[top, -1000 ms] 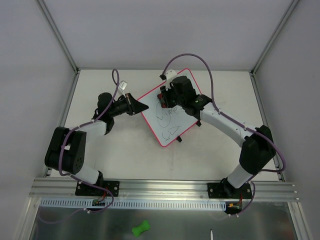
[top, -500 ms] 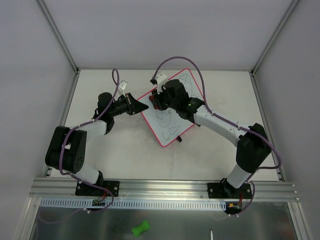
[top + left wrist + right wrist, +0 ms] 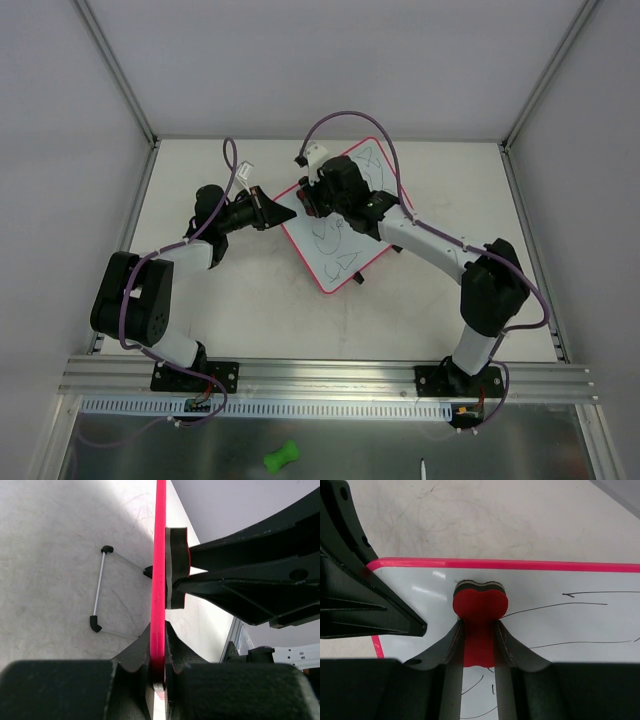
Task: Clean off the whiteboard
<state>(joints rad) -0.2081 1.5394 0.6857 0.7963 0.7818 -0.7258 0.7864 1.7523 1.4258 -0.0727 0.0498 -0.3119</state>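
The whiteboard (image 3: 345,235) with a red-pink frame lies tilted at the table's middle, with black pen lines on it. My left gripper (image 3: 287,213) is shut on the board's left edge; in the left wrist view the frame (image 3: 159,580) runs edge-on between the jaws. My right gripper (image 3: 312,198) is shut on the red bone-shaped eraser (image 3: 480,607), pressed on the board near its upper left corner (image 3: 410,580). The eraser also shows in the left wrist view (image 3: 176,567) against the board. Pen lines (image 3: 585,602) lie to the eraser's right.
A thin metal stand leg with black tips (image 3: 100,587) lies under the board. A green bone-shaped object (image 3: 281,457) and a white pen (image 3: 424,469) lie below the rail in front. The enclosure walls stand at the table's left, right and back.
My right gripper has slid the eraser up and left across the board towards its upper left corner. The scribble at the board's middle left is still there. The left arm has held still.
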